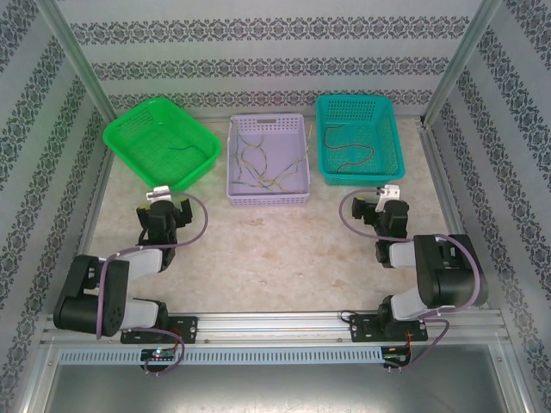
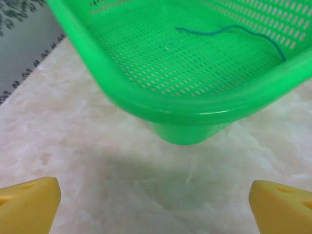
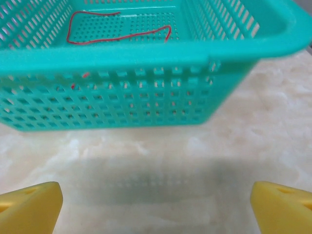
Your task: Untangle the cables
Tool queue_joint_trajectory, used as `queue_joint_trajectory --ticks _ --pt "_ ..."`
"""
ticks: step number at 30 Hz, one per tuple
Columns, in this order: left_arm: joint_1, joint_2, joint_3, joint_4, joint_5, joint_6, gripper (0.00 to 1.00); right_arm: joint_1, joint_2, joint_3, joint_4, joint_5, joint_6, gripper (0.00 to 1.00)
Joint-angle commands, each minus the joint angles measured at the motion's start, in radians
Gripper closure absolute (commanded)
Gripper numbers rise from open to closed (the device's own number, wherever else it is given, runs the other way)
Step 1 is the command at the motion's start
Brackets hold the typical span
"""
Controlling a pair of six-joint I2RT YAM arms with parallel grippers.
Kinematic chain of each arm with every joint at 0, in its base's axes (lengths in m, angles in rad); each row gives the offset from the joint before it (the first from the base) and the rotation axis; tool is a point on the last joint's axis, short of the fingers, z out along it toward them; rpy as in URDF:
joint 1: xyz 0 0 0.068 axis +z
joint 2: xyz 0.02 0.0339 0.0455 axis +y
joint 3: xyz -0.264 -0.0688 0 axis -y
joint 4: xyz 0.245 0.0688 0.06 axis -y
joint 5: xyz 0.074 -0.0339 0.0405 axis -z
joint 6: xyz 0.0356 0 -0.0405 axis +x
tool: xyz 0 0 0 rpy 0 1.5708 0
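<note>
Sorting seems part-done: tangled cables (image 1: 263,168) in middle lilac basket (image 1: 269,200); blue strand (image 2: 204,34) in green basket (image 2: 195,105), red strand (image 3: 122,35) in teal basket (image 3: 146,53). Idle: left fingers (image 2: 29,202), right fingers (image 3: 282,204) released, empty. Next: reach lilac basket, pinch one strand.

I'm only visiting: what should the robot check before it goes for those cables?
1. Is the left gripper open and empty? ok.
2. Is the right gripper open and empty? ok.
3. Are the cables in the purple basket untangled? not ok, they appear to cross each other.
4. Which strand of that pile lies on top? cannot tell.
5. Does the green basket have room? ok, one blue cable lies in it.
6. Does the teal basket have room? ok, a red cable lies on its floor.
</note>
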Motion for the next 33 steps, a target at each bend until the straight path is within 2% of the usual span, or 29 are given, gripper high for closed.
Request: queue_joint_trajectory --ticks 1,2,3,4,5,6,8,9,12,13,14,15,16,18,19,21,22,23,33 --pt "0.068 -0.002 -0.019 0.146 -0.083 -0.099 0.01 0.014 0.011 0.064 0.042 0.023 -0.001 0.02" --pt "0.092 0.069 -0.035 0.247 -0.112 -0.14 0.01 0.025 0.019 0.101 0.026 0.032 -0.014 0.02" --pt "0.118 0.112 -0.035 0.323 -0.076 -0.124 0.01 0.04 0.017 0.106 0.017 0.048 -0.028 0.02" --pt "0.117 0.077 0.003 0.183 -0.056 -0.136 0.01 0.046 0.015 0.109 0.009 0.06 -0.034 0.02" --pt "0.116 0.065 0.028 0.114 -0.037 -0.136 0.01 0.051 0.017 0.109 0.011 0.068 -0.038 0.02" --pt "0.116 0.102 0.006 0.226 -0.007 -0.099 0.0 0.053 0.017 0.109 0.01 0.069 -0.038 0.02" --pt "0.099 0.09 0.013 0.193 0.032 -0.068 0.0 0.053 0.017 0.111 0.007 0.072 -0.038 0.02" --pt "0.096 0.118 0.015 0.241 0.069 -0.04 0.0 0.053 0.017 0.111 0.006 0.072 -0.037 0.02" --pt "0.055 0.219 0.066 0.253 0.236 0.092 0.0 0.053 0.017 0.112 0.006 0.071 -0.037 0.02" --pt "0.033 0.291 0.068 0.363 0.231 0.135 0.01 0.053 0.016 0.111 0.006 0.071 -0.036 0.02" --pt "0.03 0.248 0.093 0.236 0.224 0.114 0.01 0.053 0.016 0.11 0.007 0.071 -0.037 0.02" --pt "0.039 0.243 0.104 0.195 0.225 0.099 0.01 0.053 0.014 0.109 0.007 0.07 -0.038 0.02" --pt "0.046 0.275 0.076 0.319 0.202 0.094 0.01 0.053 0.014 0.107 0.009 0.07 -0.037 0.02" --pt "0.053 0.24 0.093 0.202 0.192 0.066 0.01 0.053 0.015 0.107 0.009 0.071 -0.038 0.02" --pt "0.055 0.264 0.079 0.288 0.191 0.07 0.01 0.053 0.014 0.109 0.008 0.07 -0.037 0.02" --pt "0.057 0.244 0.096 0.213 0.195 0.064 0.01 0.053 0.013 0.107 0.009 0.07 -0.037 0.02" --pt "0.057 0.254 0.087 0.255 0.193 0.069 0.01 0.053 0.012 0.106 0.01 0.07 -0.038 0.02" --pt "0.057 0.246 0.094 0.219 0.195 0.066 0.01 0.053 0.013 0.106 0.01 0.07 -0.039 0.02" --pt "0.05 0.248 0.096 0.224 0.189 0.076 0.0 0.048 0.013 0.108 0.006 0.037 -0.045 0.02"
